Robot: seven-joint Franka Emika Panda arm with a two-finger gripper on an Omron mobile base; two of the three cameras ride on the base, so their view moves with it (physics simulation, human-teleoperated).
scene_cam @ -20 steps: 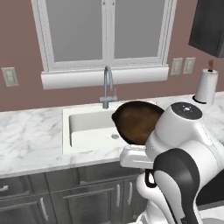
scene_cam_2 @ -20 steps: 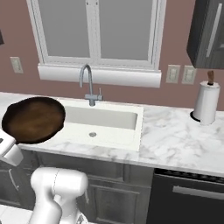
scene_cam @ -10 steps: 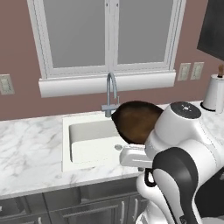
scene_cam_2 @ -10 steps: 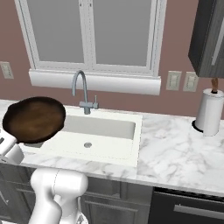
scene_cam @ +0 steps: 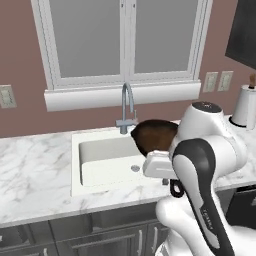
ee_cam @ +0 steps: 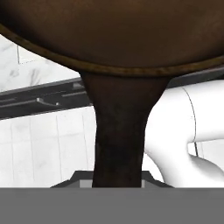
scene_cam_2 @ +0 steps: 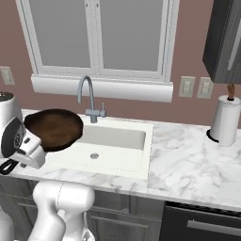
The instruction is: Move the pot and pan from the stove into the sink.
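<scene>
No readable text, label, brand or number shows anywhere.

The pan (scene_cam: 155,136) is half hidden behind the arm; its bowl runs past the hand view's top edge.

Both base views face the sink (scene_cam: 102,160) from opposite rear sides.

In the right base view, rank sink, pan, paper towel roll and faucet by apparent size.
1. Sink, largest.
2. Pan, though it is held nearer the camera, which inflates it.
3. Paper towel roll and faucet look about alike; not ranked.
</scene>
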